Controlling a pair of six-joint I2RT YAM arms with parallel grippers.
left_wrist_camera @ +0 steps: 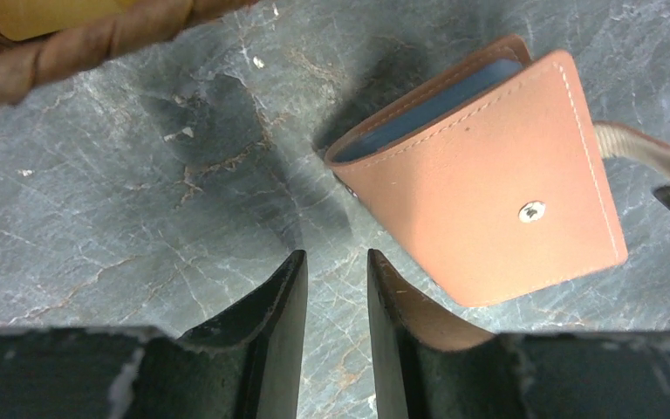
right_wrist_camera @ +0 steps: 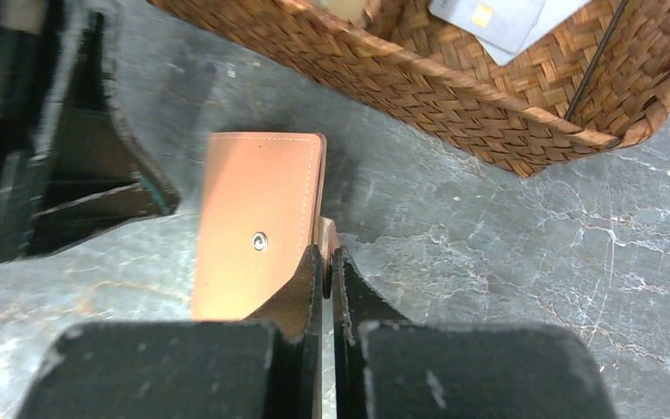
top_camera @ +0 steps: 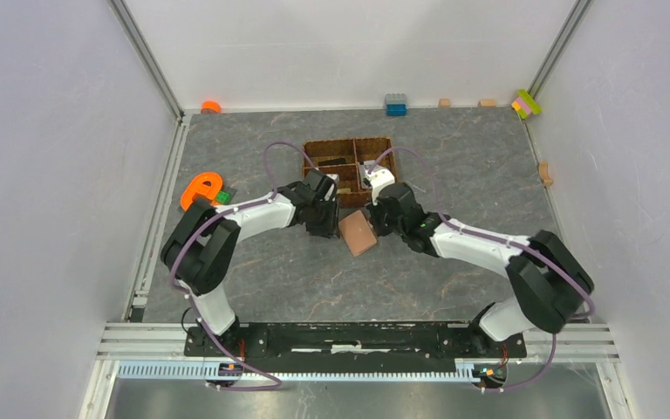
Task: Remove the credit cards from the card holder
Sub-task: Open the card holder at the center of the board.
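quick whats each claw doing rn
left claw: open, nothing between its fingers, beside the card holder
right claw: closed on the card holder's snap tab

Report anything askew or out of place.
The wallet lies skewed beside the basket, gaping, a blue card showing inside. The right gripper has its jaws shut on the snap tab. Nothing looks spilled or damaged.
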